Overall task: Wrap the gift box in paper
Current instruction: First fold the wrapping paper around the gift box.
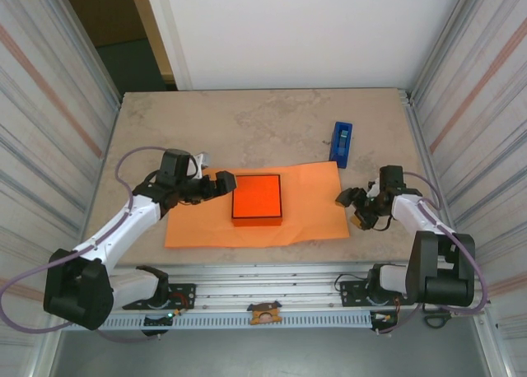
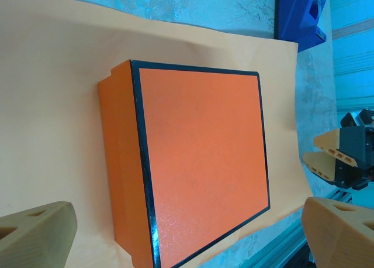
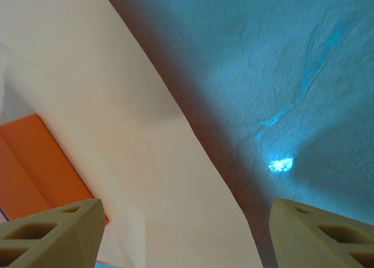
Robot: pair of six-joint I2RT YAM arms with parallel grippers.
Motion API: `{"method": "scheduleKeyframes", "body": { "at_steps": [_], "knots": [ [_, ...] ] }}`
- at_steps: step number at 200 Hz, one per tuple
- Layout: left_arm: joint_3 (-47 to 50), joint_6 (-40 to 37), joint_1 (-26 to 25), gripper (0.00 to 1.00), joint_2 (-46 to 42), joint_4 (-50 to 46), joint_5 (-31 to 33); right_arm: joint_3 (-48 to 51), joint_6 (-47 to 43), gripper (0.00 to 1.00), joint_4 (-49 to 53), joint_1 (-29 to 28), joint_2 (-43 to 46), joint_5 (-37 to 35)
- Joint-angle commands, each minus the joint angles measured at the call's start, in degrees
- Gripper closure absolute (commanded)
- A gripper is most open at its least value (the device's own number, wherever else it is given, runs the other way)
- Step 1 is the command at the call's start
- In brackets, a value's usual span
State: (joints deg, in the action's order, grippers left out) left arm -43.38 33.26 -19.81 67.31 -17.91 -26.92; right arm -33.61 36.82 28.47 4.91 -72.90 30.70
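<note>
My left arm point(image 1: 115, 233) and right arm point(image 1: 414, 211): white shells on the long links, black housings at the joints. A grey-purple cable point(image 1: 132, 153) loops outside each arm. My left tool point(image 1: 226, 183) and right tool point(image 1: 352, 208) have black bodies. Their fingers point(image 2: 35, 236) are tan printed blocks, blunt-ended, with small hollow cells along the side. My bases are black and sit on a ribbed silver rail point(image 1: 272, 295).
</note>
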Motion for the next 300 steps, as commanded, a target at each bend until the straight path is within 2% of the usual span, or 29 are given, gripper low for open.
{"method": "scheduleKeyframes", "body": {
  "at_steps": [1, 30, 60, 90, 107, 136, 149, 180, 191, 217, 240, 268, 300],
  "knots": [
    [0.36, 0.56, 0.59, 0.01, 0.52, 0.15, -0.88, 1.04, -1.72, 0.3, -1.24, 0.18, -1.27, 4.74],
    [0.31, 0.98, 0.58, 0.01, 1.27, 0.68, -0.86, 1.62, -2.01, 0.36, -2.46, 0.12, -1.99, 7.12],
    [0.01, 1.12, 0.66, 0.01, 2.04, 0.73, -1.57, 1.71, -2.42, 0.47, -3.85, -0.1, -1.15, 9.81],
    [-0.03, 1.12, 0.7, 0.01, 2.04, 0.64, -1.61, 1.33, -2.63, 0.55, -3.06, -0.78, 1.73, 8.52],
    [0.0, 1.2, 0.66, 0.01, 2.04, 0.7, -1.74, 1.03, -2.49, 0.67, -2.09, -1.28, 2.58, 7.4],
    [-0.41, 0.97, 0.71, 0.01, 1.95, 0.43, -2.43, 0.03, -2.31, 0.76, -0.1, -3.32, 3.91, 4.79],
    [-0.49, 1.07, 0.7, 0.01, 1.82, 0.42, -2.61, -0.41, -1.88, 0.84, 0.25, -4.4, 4.96, 3.71],
    [-0.5, 1.49, 0.68, 0.01, 1.6, 0.33, -2.91, -1.71, -0.43, 0.9, 1.11, -6.41, 8.4, 1.54],
    [-0.53, 1.64, 0.67, 0.01, 1.51, 0.46, -3.22, -2.05, 0.24, 0.95, 0.77, -7.33, 9.77, 1.38],
    [-0.52, 2.03, 0.72, 0.01, 1.33, 0.85, -3.92, -3.37, 0.97, 0.96, -0.68, -10.7, 12.83, 0.39],
    [-0.31, 2.51, 0.7, 0.03, 1.41, 1.6, -4.85, -6.02, 0.51, 0.96, -1.18, -16.6, 14.1, -3.79],
    [0.02, 3.35, 0.68, 0.09, 1.51, 2.83, -6.17, -9.43, -0.6, 0.96, -2.44, -24.51, 12.9, -8.85],
    [0.27, 5.56, 0.7, 0.21, 1.6, 4.6, -7.81, -13.51, -1.05, 0.96, -4.22, -31.92, 8.78, -11.56]
  ]
}}
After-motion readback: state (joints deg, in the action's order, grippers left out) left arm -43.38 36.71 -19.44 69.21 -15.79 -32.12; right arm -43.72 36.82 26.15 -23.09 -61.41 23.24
